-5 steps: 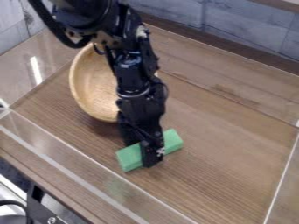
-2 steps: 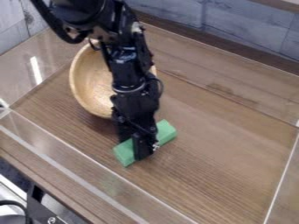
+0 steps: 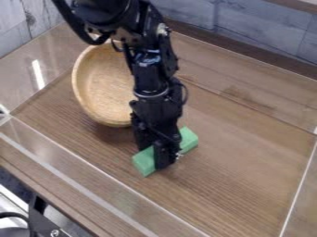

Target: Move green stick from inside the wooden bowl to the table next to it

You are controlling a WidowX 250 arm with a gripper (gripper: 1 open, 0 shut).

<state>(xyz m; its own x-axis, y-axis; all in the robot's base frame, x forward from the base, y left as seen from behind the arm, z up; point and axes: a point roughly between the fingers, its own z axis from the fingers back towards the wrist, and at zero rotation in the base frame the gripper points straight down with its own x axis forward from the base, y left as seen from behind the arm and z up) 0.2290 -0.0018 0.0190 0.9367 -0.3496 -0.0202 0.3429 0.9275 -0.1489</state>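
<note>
The green stick [image 3: 186, 142] lies flat on the dark wooden table [image 3: 242, 106], just right of the wooden bowl [image 3: 99, 81]. My gripper [image 3: 162, 157] points straight down over the stick's middle and its fingers are shut on the stick. The black fingers hide the stick's centre, so green shows only at both ends. The bowl's pale inside shows nothing in it, and the bowl sits to the left of and behind the arm.
Clear acrylic walls run along the table's front edge [image 3: 74, 180] and right edge [image 3: 301, 185]. A grey tiled wall [image 3: 260, 23] stands behind the table. Bare tabletop extends to the right of the stick.
The gripper has shut on the green stick. Gripper and stick have shifted slightly to the right, away from the bowl.
</note>
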